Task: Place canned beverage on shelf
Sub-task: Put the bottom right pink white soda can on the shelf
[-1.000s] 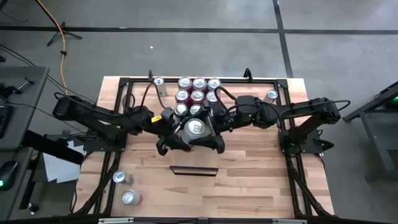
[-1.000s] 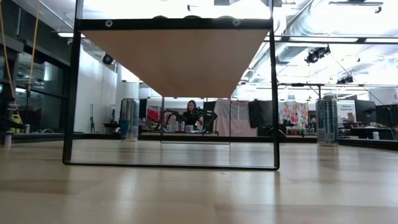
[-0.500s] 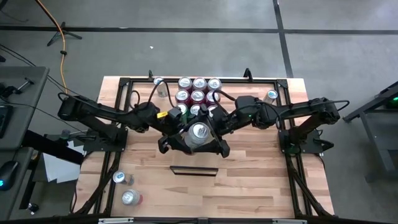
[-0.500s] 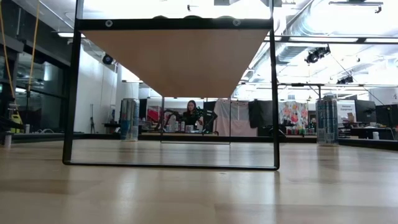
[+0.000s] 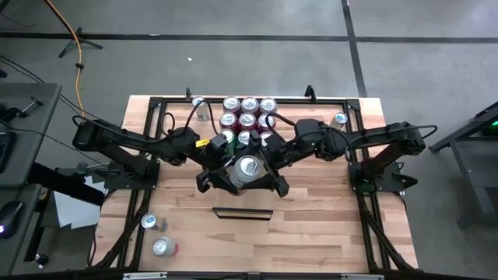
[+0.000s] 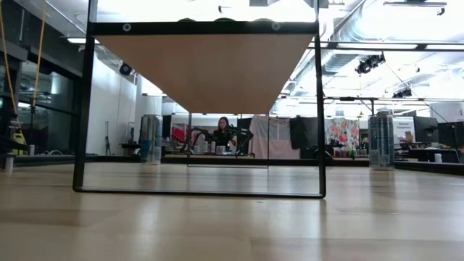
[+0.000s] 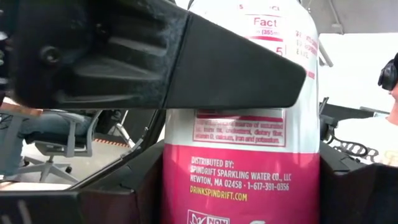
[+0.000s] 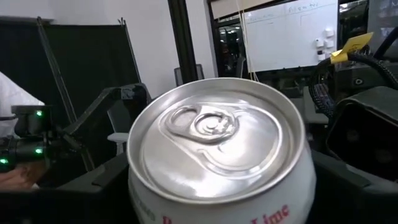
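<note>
Gripping smooth cylindrical can (image 5: 247, 165), seemingly both tools

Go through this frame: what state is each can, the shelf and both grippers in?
Held can: upright, sealed, between both grippers.
Left gripper: shut on the can.
Right gripper: around the can, grip unclear.
Shelf: raised on its frame; its top can be partly seen.
Can cluster: upright at the far edge.

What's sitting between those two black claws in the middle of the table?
A pink and white drink can, upright, sits between the left gripper and the right gripper. The high view shows its silver top; both wrist views show it up close.
</note>
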